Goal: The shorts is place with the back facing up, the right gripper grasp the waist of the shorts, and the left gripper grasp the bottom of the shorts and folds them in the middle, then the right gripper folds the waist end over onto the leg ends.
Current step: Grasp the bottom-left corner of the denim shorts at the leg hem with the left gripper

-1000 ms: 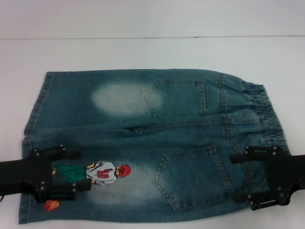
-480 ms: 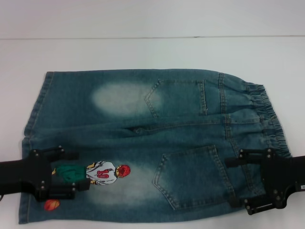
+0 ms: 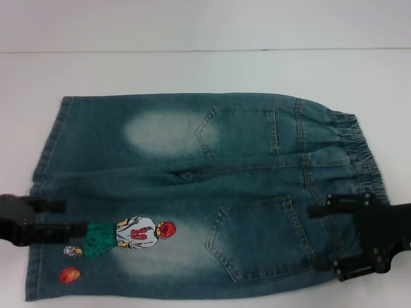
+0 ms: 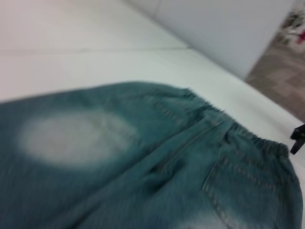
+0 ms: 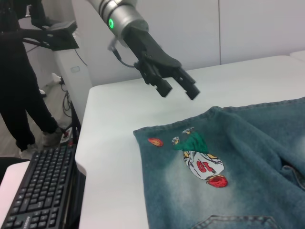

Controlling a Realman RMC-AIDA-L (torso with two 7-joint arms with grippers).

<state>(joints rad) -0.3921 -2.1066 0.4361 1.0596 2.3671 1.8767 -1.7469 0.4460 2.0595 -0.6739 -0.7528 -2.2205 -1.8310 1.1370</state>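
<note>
The shorts (image 3: 212, 192) lie flat, back up, on the white table (image 3: 192, 70).

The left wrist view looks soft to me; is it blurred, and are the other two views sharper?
Left wrist view: yes, the shorts are smeared and no stitching reads clearly. Head view: sharper, with the pocket seams and the cartoon print legible under even light and little shadow. Right wrist view: sharpest, showing the open left gripper and the keyboard crisply.

Shorts (image 3: 192, 192) near hem just inside frame edge.
</note>
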